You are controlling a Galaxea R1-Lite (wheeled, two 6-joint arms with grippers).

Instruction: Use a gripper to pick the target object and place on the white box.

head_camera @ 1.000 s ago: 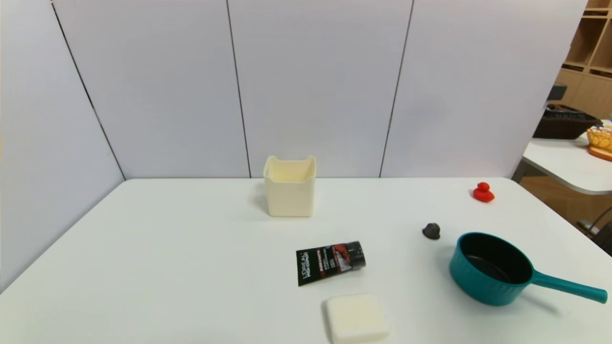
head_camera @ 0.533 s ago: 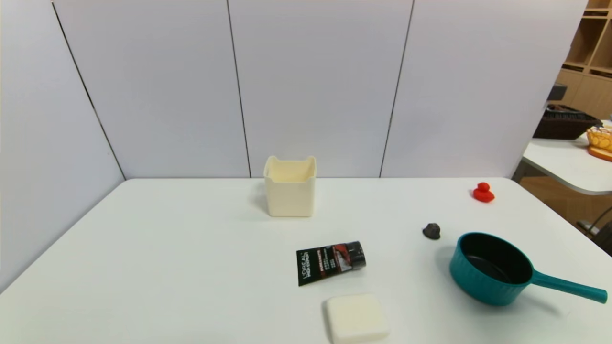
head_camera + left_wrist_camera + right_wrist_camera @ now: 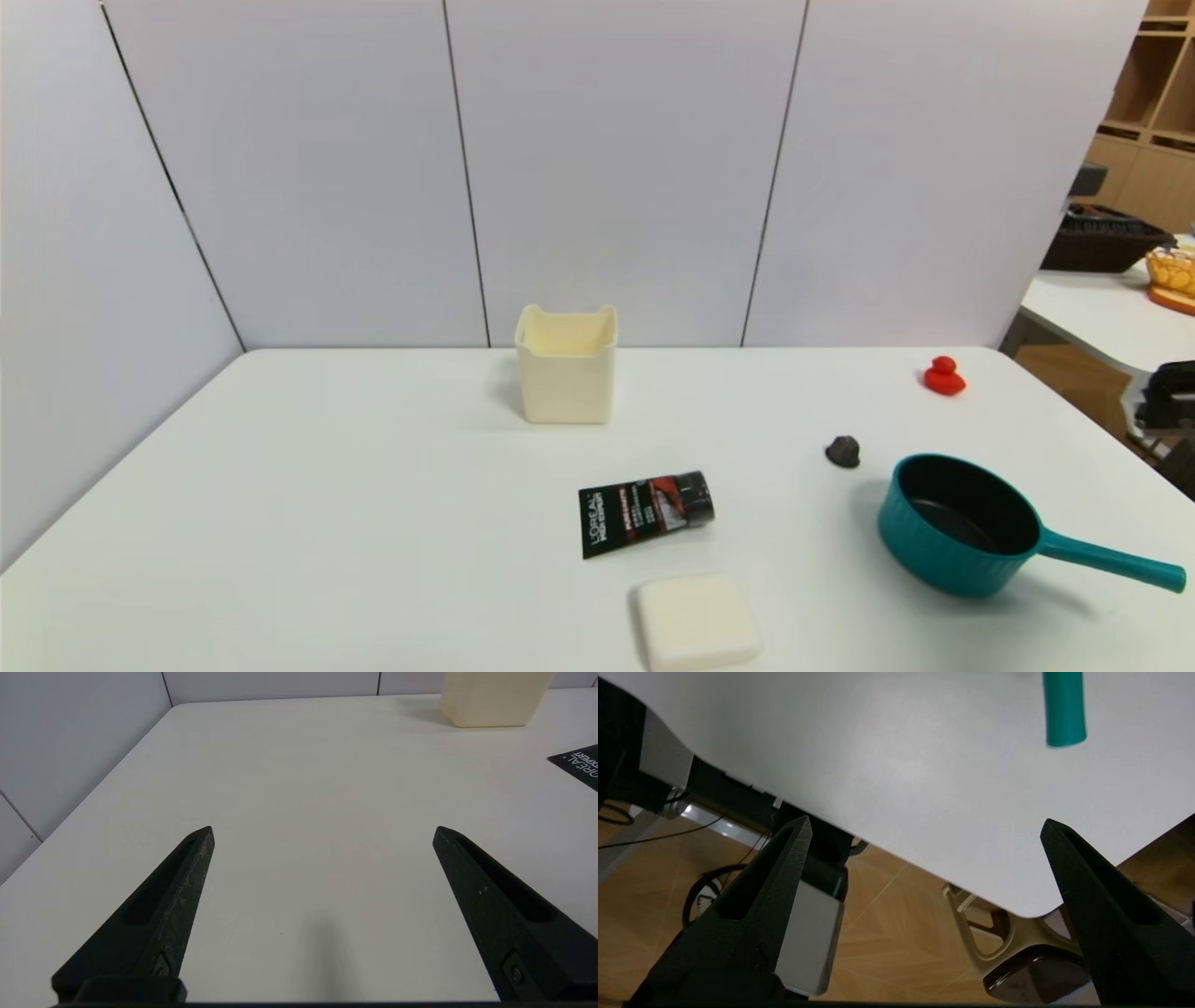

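Tabletop (image 3: 373,485) corner rounded, right below the wide-spread fingers of the right gripper (image 3: 924,828), wooden floor (image 3: 887,933) showing past the edge. Right gripper just in sight at the head view's right margin (image 3: 1172,397), off the tabletop's right edge, holding nothing. Target object (image 3: 962,523), a teal saucepan, standing upright near that edge, dark inside and empty, handle end (image 3: 1063,714) pointing out toward the right fingers (image 3: 784,868) yet apart from them. Left gripper (image 3: 322,833) parked low over bare tabletop, fingers (image 3: 187,868) wide apart, nothing between. White box (image 3: 566,364) upright, well ahead of the left fingers and off to their right, near the back wall; inside looks empty. Between box and saucepan: black tube (image 3: 644,513) lying flat, cream pad (image 3: 697,621) nearest the front, small dark lump (image 3: 842,452) just beyond the pan, red duck (image 3: 944,376) farther back.
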